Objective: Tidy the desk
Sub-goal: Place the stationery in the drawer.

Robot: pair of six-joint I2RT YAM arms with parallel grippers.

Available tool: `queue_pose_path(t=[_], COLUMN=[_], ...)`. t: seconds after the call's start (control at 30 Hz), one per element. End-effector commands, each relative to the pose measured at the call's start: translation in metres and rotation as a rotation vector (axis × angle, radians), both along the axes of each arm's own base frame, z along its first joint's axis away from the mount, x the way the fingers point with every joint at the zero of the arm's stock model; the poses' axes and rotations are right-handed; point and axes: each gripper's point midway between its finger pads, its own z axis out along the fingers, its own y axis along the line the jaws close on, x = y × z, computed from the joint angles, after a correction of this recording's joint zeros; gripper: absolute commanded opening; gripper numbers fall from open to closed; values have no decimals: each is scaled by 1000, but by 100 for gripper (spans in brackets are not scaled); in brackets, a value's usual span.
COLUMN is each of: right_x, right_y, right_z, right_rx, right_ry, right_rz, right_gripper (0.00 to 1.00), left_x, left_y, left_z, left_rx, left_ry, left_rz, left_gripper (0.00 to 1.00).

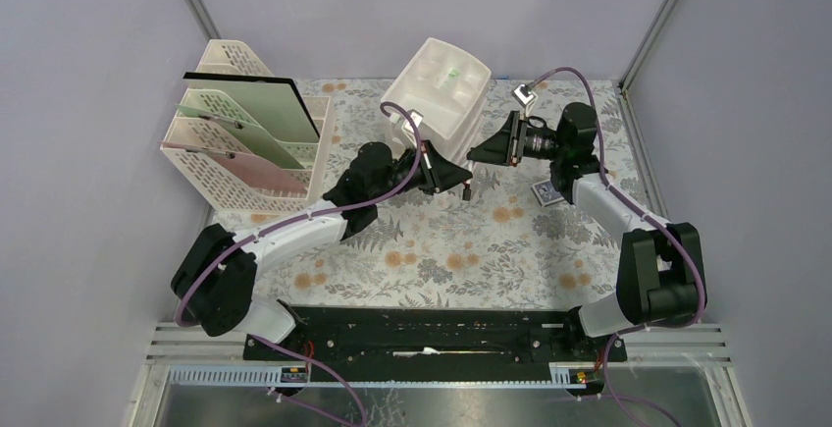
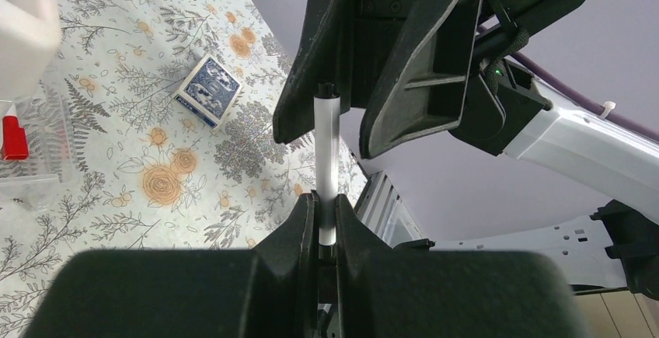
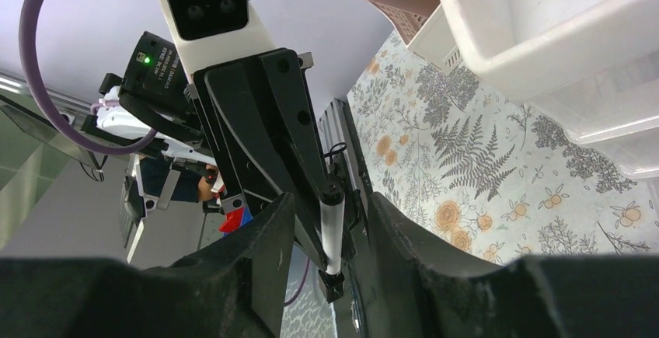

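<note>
The desk (image 1: 442, 250) is a tabletop under a pale cloth printed with ferns and orange flowers. Above its middle, in front of the drawer unit, the two grippers meet tip to tip. My left gripper (image 1: 456, 177) (image 2: 326, 214) is shut on one end of a white pen with black ends (image 2: 326, 151) (image 3: 330, 229), which lies crosswise in its jaws. My right gripper (image 1: 478, 152) (image 3: 332, 206) faces it, one finger on each side of the pen's free end. A gap shows on both sides, so it is open and does not touch the pen.
A white plastic drawer unit (image 1: 437, 93) stands tilted at the back centre. A cream lattice file rack (image 1: 245, 133) with folders stands at the back left. A blue patterned card box (image 1: 546, 191) (image 2: 210, 89) lies on the cloth to the right. Metal rails frame the desk.
</note>
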Motion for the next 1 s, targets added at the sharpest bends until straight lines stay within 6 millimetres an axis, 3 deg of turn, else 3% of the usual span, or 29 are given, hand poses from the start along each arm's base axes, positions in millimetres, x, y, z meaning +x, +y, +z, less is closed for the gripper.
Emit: queue_pose_path(t=[0.0,0.13,0.23,0.53,0.8,0.97], right_x=[-5,-10,-10,-20,-6,19], right_y=[10,14,15,11,-9,-34], right_z=[17,16,17,18,12,-8], right_rx=[2,0,-2,-15,-33,-110], right_ry=[-103,-111,-123,-195,-209,-183], right_rz=[55,79,96,174,122,-23], right_gripper=[44,28,1,0,0,0], left_x=[5,6,5,1,12,15], left_y=[-6,-9,-9,9,67,105], left_z=[39,39,38,39,37,25], left_rx=[-86,-80,-78,4,115,185], left_ry=[-72,-63,-57,-80,-145,-171], left_rz=[4,-3,-3,25,173,271], left_gripper=[0,0,5,57,75,97])
